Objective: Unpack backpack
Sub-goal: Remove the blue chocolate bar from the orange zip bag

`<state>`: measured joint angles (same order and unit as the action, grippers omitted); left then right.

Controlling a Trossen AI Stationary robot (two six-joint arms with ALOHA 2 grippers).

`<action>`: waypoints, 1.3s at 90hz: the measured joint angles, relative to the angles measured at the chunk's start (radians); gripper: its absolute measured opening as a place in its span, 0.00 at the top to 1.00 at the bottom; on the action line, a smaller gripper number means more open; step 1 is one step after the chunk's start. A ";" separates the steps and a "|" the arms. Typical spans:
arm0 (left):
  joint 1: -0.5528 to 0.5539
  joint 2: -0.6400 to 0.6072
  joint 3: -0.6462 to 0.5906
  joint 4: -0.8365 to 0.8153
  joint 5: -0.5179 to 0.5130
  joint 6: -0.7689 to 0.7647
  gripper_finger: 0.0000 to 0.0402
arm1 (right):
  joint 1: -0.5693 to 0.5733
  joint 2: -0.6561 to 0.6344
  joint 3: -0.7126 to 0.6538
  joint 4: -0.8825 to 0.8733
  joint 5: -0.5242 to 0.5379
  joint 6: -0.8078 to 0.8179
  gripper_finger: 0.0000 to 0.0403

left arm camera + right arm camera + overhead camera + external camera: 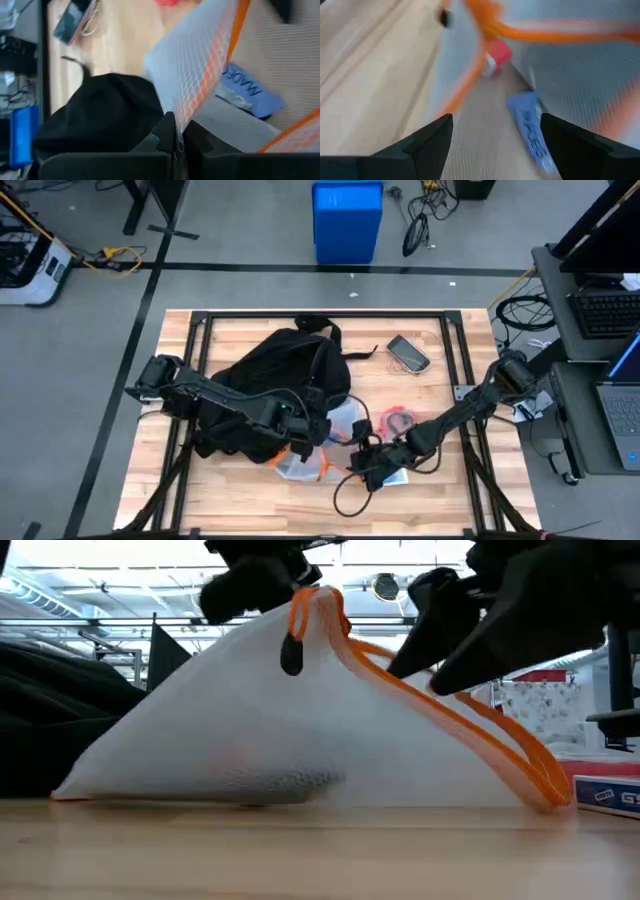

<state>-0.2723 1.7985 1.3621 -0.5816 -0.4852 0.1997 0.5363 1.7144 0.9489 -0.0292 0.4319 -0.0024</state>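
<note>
The black backpack (285,370) lies on the table's left half. Beside it toward the near edge is a white mesh pouch (300,720) with orange trim. Its bottom edge rests on the table and its top is raised into a peak. My left gripper (305,442) is shut on that peak. My right gripper (495,145) is open at the pouch's right side, looking into its open mouth. A blue packet (530,130) and a small red thing (497,52) lie inside. My left gripper pinches the pouch's mesh wall (176,132) between its two fingers, next to the orange zip trim (318,602). It comes from above and from the table's left. The pouch hangs below it like a tent, its lower edge (200,795) on the table.
A phone (408,352) lies at the far right of the table and a pink thing (400,420) sits behind the pouch. My right arm's black cable loop (350,495) hangs near the front edge. A blue and red box (610,790) lies right of the pouch.
</note>
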 joint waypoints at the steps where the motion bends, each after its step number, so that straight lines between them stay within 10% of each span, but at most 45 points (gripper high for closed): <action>1: 0.001 0.000 0.000 0.000 -0.003 -0.005 1.00 | -0.001 0.003 0.000 0.007 -0.001 -0.010 0.29; 117: 0.008 0.000 -0.001 0.043 0.037 0.095 1.00 | -0.182 0.073 0.043 -0.074 -0.028 -0.240 0.44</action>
<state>-0.2640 1.7985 1.3613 -0.5389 -0.4478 0.2949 0.3539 1.7871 0.9920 -0.1031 0.4036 -0.2421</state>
